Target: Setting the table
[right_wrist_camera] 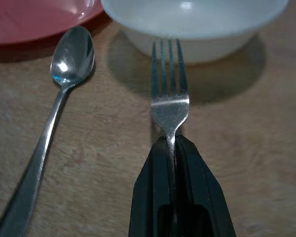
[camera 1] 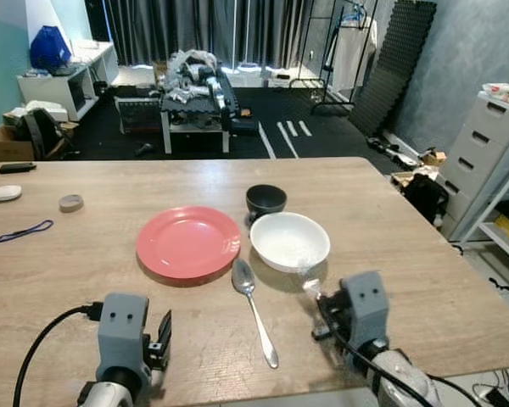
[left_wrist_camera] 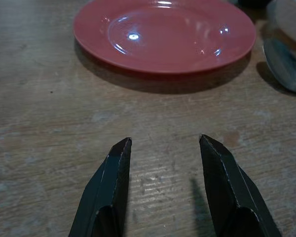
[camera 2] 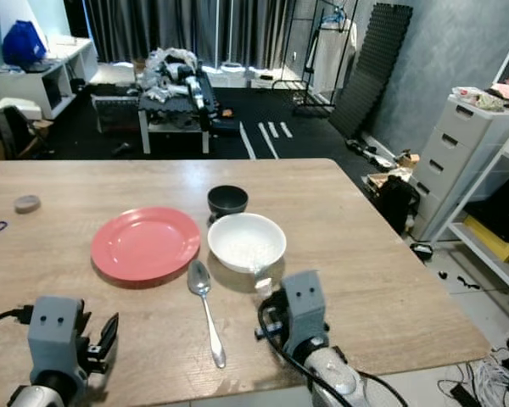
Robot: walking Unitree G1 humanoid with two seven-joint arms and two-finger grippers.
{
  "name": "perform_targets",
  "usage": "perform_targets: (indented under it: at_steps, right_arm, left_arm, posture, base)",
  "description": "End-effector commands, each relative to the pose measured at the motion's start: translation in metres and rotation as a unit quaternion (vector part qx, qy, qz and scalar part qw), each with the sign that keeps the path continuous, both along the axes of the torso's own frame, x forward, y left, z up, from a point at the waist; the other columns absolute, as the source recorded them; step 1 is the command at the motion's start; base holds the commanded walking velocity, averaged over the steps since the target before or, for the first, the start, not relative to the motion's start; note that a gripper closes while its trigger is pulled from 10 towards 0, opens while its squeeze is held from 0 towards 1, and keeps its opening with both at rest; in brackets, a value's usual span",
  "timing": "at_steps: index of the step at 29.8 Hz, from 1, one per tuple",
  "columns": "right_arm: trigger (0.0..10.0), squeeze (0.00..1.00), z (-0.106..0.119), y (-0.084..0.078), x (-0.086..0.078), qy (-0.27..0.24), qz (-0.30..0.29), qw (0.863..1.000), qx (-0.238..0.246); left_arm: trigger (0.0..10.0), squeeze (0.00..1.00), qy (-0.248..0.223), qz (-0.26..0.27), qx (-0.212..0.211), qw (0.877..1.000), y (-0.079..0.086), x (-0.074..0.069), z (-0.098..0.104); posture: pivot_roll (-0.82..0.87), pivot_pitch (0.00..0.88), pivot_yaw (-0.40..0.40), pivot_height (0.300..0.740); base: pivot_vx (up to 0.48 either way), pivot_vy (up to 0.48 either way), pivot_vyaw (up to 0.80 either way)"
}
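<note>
your left end effector (left_wrist_camera: 165,148) hovers low over the wooden counter (left_wrist_camera: 49,123), and you can see its two black fingers (left_wrist_camera: 108,187) spread apart with bare wood grain between the tips. nothing sits between them. ahead of the tips lies the red plate (left_wrist_camera: 163,34), flat on the counter, glossy with small light glints and a dark shadow under its near rim. near the plate's edge you can see the bowl of a metal spoon (left_wrist_camera: 286,66), cut off by the frame. a pale rounded object beyond it is too cropped to tell.
</note>
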State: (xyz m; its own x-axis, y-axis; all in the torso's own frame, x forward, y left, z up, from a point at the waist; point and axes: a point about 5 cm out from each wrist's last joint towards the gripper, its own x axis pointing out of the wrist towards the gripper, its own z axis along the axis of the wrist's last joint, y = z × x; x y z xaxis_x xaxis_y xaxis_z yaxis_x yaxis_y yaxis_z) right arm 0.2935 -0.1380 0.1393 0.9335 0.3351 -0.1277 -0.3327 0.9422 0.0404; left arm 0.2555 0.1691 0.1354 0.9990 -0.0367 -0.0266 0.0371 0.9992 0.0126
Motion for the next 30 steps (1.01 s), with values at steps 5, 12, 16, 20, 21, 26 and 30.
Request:
perform_targets:
  at_steps: [5,12,16,20,21,26,30]
  right_arm:
    - [10.0,0.0,-0.015,-0.002,0.0,0.048,-0.026,0.998,0.003]
    - [10.0,0.0,-0.015,0.0,0.006,0.06,-0.048,0.997,0.018]
    - [10.0,0.0,-0.014,0.003,0.011,0.06,-0.06,0.996,0.033]
    - [10.0,0.0,-0.012,0.006,0.015,0.055,-0.071,0.995,0.048]
    - [10.0,0.0,-0.012,0.006,0.015,0.055,-0.071,0.995,0.048]
    - [10.0,0.0,-0.007,0.014,0.017,0.042,-0.059,0.996,0.058]
    - [10.0,0.0,-0.006,0.02,0.019,0.036,-0.049,0.996,0.059]
  left_arm:
    - [10.0,0.0,0.013,0.004,-0.002,1.0,0.0,-0.004,-0.004]
    - [10.0,0.0,0.014,0.006,-0.002,1.0,0.0,-0.005,-0.004]
    - [10.0,0.0,0.014,0.005,-0.004,1.0,-0.001,-0.005,-0.004]
    - [10.0,0.0,0.014,0.006,-0.005,1.0,-0.002,-0.005,-0.004]
    - [10.0,0.0,0.014,0.006,-0.005,1.0,-0.002,-0.005,-0.004]
    - [10.0,0.0,0.014,0.006,-0.004,1.0,-0.002,-0.005,-0.004]
    - [10.0,0.0,0.013,0.007,-0.005,1.0,-0.002,-0.005,-0.004]
  posture:
    - [0.08,0.145,0.023,0.74]
    - [0.08,0.147,0.022,0.74]
    - [0.08,0.147,0.02,0.74]
    - [0.09,0.146,0.022,0.74]
    - [0.09,0.146,0.022,0.74]
    - [0.09,0.146,0.023,0.74]
    - [0.09,0.148,0.02,0.74]
  base:
    - [0.0,0.0,0.0]
    - [0.0,0.0,0.0]
    - [0.0,0.0,0.0]
    - [0.0,0.0,0.0]
    - [0.0,0.0,0.0]
    - [0.0,0.0,0.0]
    - [0.0,0.0,0.0]
